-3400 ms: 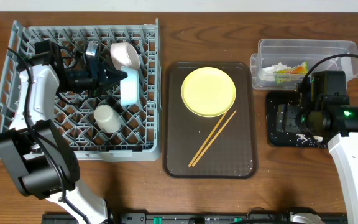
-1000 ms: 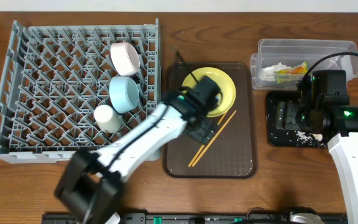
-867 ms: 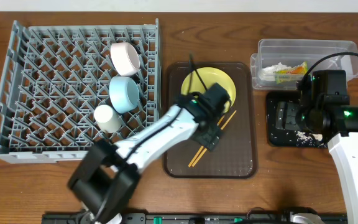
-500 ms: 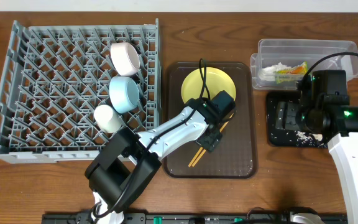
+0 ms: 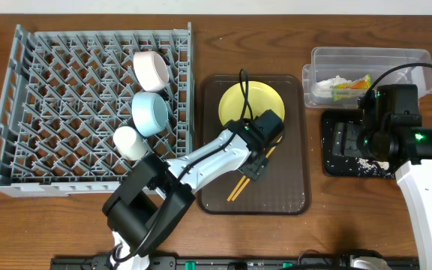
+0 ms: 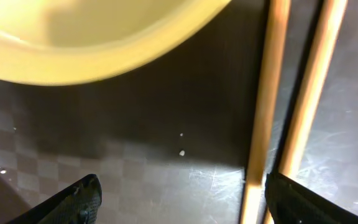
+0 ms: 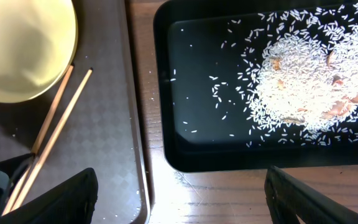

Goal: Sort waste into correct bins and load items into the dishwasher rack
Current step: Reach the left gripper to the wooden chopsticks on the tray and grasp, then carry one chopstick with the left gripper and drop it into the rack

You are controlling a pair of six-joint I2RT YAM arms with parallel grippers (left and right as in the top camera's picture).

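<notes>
Chopsticks (image 6: 269,93) beneath spread left gripper (image 6: 182,199)

Bright, even light from above, soft faint shadows on the brown tray (image 5: 283,187), overhead view sharp, left wrist view close and blurred across the yellow plate (image 6: 92,37), pale glare patch on the tray, rice (image 7: 303,81) nearly bleached white right of the tray
</notes>
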